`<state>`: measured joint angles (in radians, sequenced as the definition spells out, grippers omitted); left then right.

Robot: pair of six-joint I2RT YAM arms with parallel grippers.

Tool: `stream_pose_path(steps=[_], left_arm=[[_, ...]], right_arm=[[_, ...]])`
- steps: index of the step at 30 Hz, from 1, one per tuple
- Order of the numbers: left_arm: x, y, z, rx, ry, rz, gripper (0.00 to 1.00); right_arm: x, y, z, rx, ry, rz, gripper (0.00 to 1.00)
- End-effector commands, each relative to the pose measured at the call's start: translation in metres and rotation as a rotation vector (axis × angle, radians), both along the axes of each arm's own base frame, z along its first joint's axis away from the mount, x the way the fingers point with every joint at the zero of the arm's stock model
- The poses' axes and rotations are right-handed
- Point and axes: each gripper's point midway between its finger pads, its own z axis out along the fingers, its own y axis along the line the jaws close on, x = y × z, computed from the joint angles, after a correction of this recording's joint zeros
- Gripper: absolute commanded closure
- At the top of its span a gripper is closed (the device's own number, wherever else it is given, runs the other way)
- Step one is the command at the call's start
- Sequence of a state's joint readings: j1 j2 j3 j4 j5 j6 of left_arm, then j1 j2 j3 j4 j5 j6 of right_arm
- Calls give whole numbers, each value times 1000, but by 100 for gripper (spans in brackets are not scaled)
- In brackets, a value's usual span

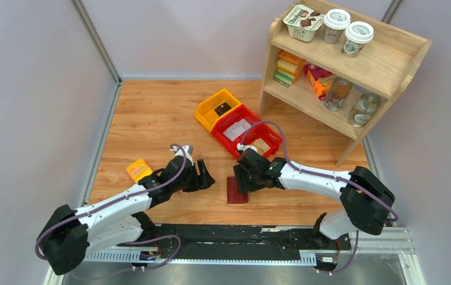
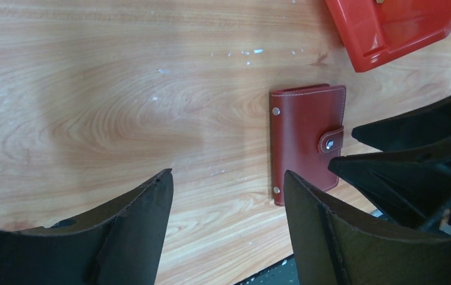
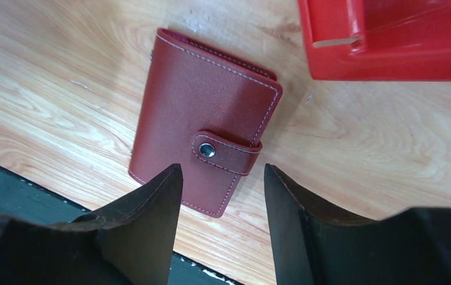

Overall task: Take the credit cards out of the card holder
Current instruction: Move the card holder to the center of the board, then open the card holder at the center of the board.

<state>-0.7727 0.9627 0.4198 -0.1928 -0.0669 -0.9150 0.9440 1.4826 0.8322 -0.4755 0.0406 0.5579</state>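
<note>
The maroon card holder (image 1: 236, 190) lies closed and flat on the wooden table near its front edge, its snap tab fastened. It also shows in the left wrist view (image 2: 303, 142) and the right wrist view (image 3: 202, 122). No credit cards show; they are hidden. My left gripper (image 1: 206, 176) is open and empty, to the left of the holder; in its own view (image 2: 229, 181) the holder lies just past its right finger. My right gripper (image 1: 239, 178) is open and empty, just above the holder's right edge, near the tab (image 3: 223, 172).
Red bins (image 1: 248, 132) and a yellow bin (image 1: 215, 108) stand behind the holder; a red bin's corner shows in both wrist views (image 2: 389, 29) (image 3: 389, 41). A small orange packet (image 1: 139, 170) lies at the left. A wooden shelf (image 1: 341, 65) with containers stands back right.
</note>
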Motion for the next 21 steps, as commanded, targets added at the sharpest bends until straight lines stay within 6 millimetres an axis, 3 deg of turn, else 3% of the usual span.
stream_pose_path(steps=[1,5,7,12,21], left_arm=[[13,-23,14,-88,-42,-6,25],[14,-34,5,-78,-19,-29,25],[12,-38,1,-72,-6,-37,25],[12,-53,2,-82,-15,-62,25],[9,-68,-11,-61,20,-96,25]], right_arm=[[21,7,35,92,-107,-106,47],[22,13,34,97,-95,-118,65],[23,16,32,88,-84,-118,67],[22,20,23,57,-54,-124,65],[14,15,-3,-65,-13,-117,47]])
